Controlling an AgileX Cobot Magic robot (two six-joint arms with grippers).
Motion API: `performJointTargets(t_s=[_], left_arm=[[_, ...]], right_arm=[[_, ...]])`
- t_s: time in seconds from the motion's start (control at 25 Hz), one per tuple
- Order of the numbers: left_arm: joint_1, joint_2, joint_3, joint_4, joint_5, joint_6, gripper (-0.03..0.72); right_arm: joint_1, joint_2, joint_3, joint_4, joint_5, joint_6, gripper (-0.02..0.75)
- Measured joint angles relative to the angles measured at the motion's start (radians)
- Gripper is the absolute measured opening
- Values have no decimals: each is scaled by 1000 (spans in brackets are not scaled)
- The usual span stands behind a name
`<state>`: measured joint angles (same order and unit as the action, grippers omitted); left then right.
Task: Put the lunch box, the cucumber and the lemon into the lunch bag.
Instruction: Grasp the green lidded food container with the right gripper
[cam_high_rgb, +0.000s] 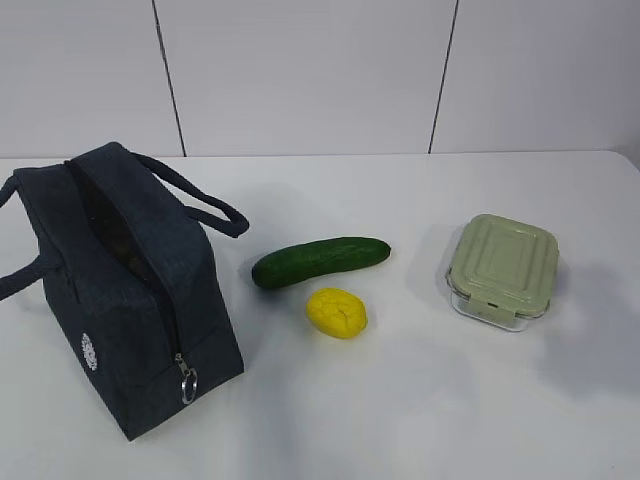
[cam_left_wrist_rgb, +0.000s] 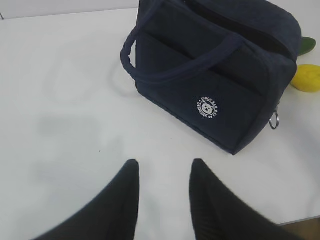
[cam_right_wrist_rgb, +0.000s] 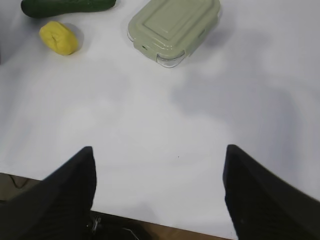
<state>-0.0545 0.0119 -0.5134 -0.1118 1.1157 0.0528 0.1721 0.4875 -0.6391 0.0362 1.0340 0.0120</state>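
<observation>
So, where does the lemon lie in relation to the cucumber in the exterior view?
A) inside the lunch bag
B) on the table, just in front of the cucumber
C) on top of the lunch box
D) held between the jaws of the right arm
B: the lemon rests on the table just in front of the cucumber, between the lunch bag and the lunch box.

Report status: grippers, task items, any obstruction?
Left gripper and right gripper open, empty. Lunch box, cucumber, lemon on table, outside lunch bag. Nothing between.
</observation>
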Motion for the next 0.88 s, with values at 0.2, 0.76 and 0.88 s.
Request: performJointTargets(t_s=[0.2, 0.76, 0.88], left_arm=[[0, 0, 0, -2, 0, 0, 243], [0, 0, 0, -2, 0, 0, 243], [0, 0, 0, -2, 0, 0, 243]], right_arm=[[0, 174, -39, 23, -56, 4, 579], [-4, 529, -165, 218, -197, 6, 412], [-5, 579, -192, 272, -222, -12, 409]])
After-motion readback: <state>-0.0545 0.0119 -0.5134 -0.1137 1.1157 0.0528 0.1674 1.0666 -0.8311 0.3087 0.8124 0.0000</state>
